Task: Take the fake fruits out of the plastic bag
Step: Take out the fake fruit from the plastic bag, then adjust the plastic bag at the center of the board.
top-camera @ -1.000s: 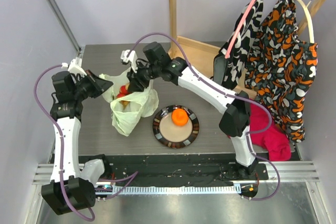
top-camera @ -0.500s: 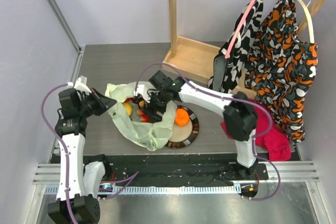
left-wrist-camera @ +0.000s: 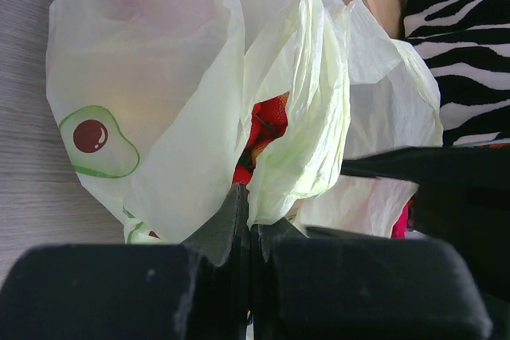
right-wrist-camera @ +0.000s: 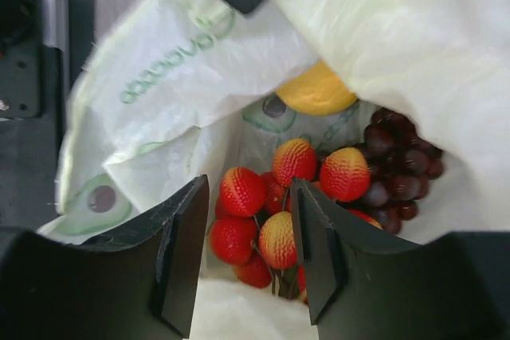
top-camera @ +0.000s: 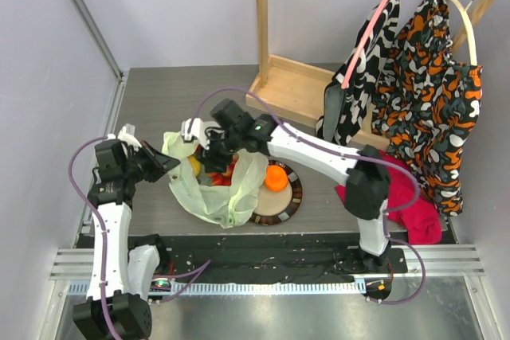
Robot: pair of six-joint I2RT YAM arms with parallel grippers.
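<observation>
Your left gripper is clamped on the thin crinkly pale-green plastic bag, just left of the round dark-rimmed plate; right gripper hangs jaws apart, empty, inside its mouth; small glossy red plastic berries look light, hard & slick, so pinch the bunch at its stems, not the film.

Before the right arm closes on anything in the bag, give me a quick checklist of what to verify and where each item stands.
1. Bag held: the left gripper is pinched shut on the edge of the plastic bag. Ok.
2. Jaws of the right gripper apart: ok.
3. Target lined up: the red berries show in the gap between its jaws in the wrist view. Ok.
4. Low enough to grip the berries: cannot tell.
5. Bag emptied: not ok. The berries, lemon and grape bunch are inside.
6. Bare room on the plate beside the orange: ok.
</observation>
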